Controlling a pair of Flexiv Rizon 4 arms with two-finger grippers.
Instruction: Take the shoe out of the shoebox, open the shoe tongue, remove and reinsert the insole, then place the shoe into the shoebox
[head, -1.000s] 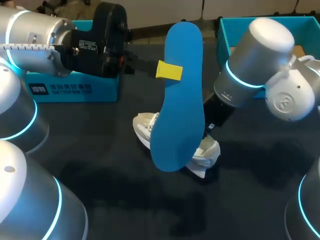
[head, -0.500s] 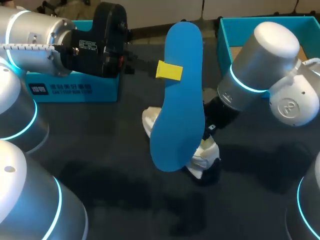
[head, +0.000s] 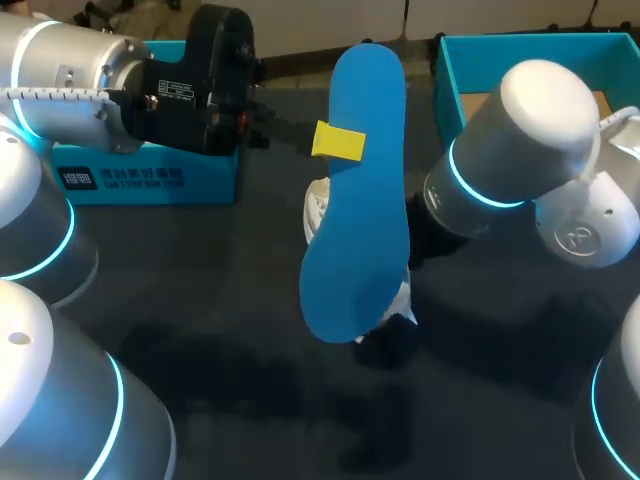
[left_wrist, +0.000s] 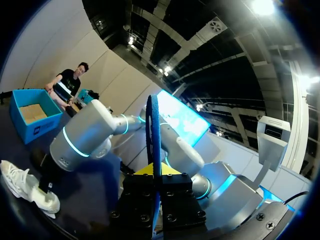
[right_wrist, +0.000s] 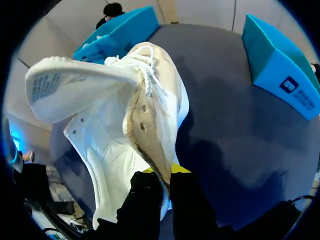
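Observation:
My left gripper (head: 338, 141) is shut on a blue insole (head: 362, 200) and holds it upright above the middle of the table. In the left wrist view the insole (left_wrist: 154, 130) stands edge-on between the yellow tips of that gripper (left_wrist: 154, 172). A white shoe (head: 316, 208) shows only in parts behind the insole. My right arm (head: 520, 150) reaches to it, its gripper hidden there. In the right wrist view my right gripper (right_wrist: 162, 182) is shut on the side wall of the shoe (right_wrist: 115, 150), held off the table. The tongue (right_wrist: 75, 82) is folded outward.
An open blue shoebox (head: 452, 75) stands at the back right, with brown paper inside. Another blue box part (head: 150, 178) stands at the back left, under my left arm. The table is dark cloth (head: 250, 380).
My right arm has lifted and turned the shoe, so its left end swung right and back to behind the insole. The left arm and insole have not moved.

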